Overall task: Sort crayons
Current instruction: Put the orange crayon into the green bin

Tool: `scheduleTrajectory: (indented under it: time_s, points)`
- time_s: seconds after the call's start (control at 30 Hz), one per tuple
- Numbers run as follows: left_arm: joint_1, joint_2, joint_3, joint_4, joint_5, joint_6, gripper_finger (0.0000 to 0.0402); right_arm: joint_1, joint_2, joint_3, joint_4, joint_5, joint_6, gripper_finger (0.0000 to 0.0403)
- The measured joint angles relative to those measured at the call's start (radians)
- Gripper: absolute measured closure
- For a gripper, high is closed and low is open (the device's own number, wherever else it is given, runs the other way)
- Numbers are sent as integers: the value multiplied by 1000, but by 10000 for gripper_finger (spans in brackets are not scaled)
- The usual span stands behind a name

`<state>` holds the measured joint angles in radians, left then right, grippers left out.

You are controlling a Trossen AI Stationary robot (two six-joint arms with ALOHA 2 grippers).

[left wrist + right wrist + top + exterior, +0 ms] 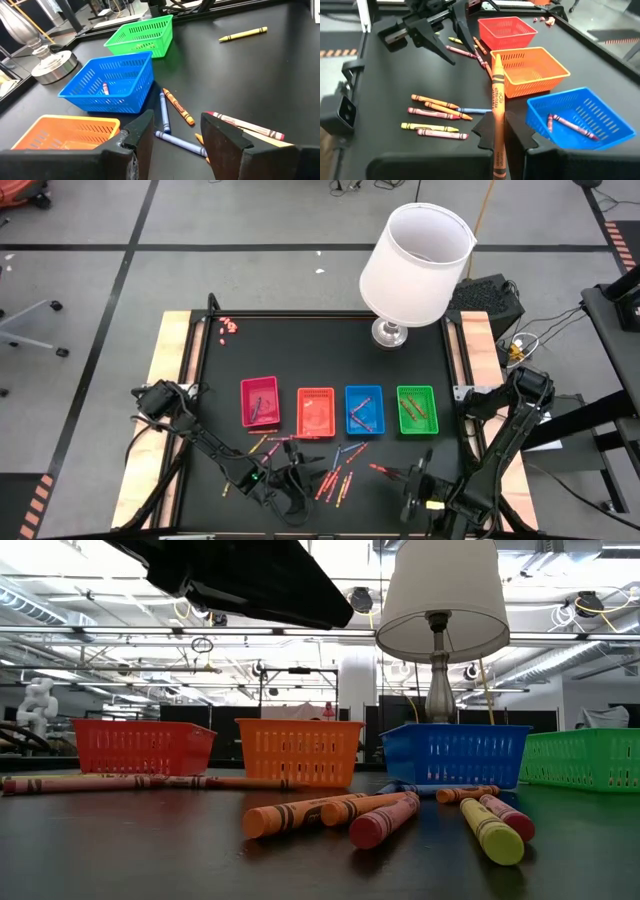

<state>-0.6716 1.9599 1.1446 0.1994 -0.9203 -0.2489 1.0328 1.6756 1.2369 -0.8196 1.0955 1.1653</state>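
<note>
Right gripper [496, 150] clamped on orange crayon [496, 95], orange basket [530, 70] at 1 o'clock, likely destination. Left gripper [172, 132] fingers apart, empty, over loose crayons [335, 480].

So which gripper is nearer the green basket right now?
Right. The right gripper, shut on an orange crayon, sits just in front of the green basket. The left gripper, open, is farther off, in front of the red and orange baskets.
</note>
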Motion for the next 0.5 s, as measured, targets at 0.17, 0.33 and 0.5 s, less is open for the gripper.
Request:
scheduleTrajectory:
  time_s: [0.17,0.33,0.5]
  points:
    - [0,0,0,0,0,0,240,-19,0,0,0,1,27,399]
    - [2,0,0,0,0,-1,240,-62,0,0,-36,0,4,399]
    - [3,0,0,0,0,-1,240,-115,0,0,-273,-17,144,399]
